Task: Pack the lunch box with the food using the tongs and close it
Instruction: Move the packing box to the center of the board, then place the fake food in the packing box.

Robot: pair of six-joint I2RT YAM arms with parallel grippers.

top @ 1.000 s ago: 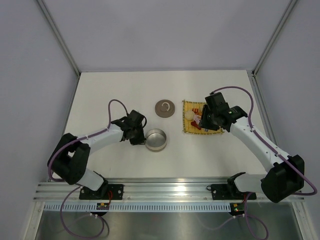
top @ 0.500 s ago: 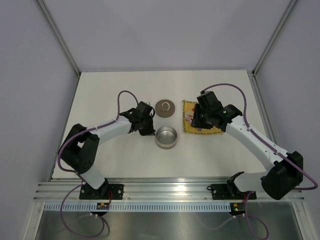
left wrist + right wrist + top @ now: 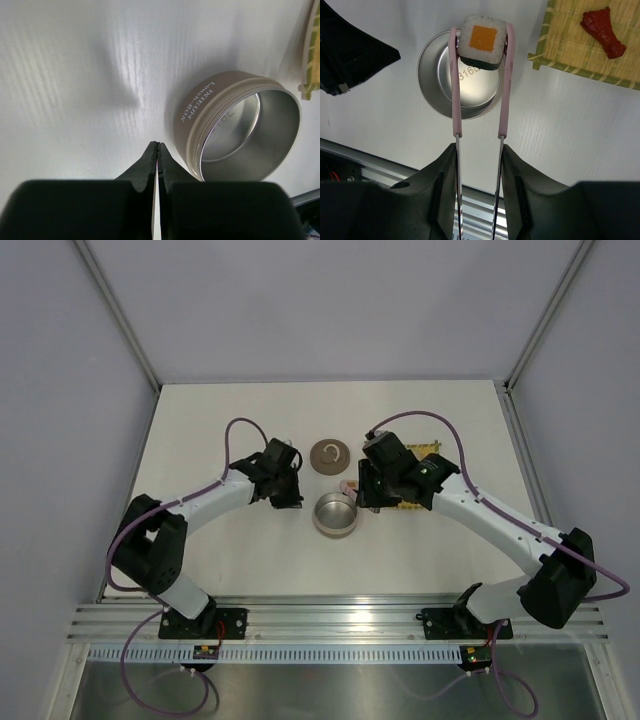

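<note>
- Right claw (image 3: 479, 155) clamped the tongs (image 3: 504, 90); tongs pinched a sushi piece (image 3: 481, 40) above the open lunch box (image 3: 427, 67).
- Left claw (image 3: 157, 152) sat shut, empty, just beside the box.

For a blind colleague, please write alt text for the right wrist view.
The right hand holds pink-tipped tongs that pinch a sushi piece over the rim of the open, empty lunch box. At upper right, a red food piece lies on a yellow woven mat.

Bright diffuse light, soft shadows, sheen inside the lunch box (image 3: 265, 130)
</note>
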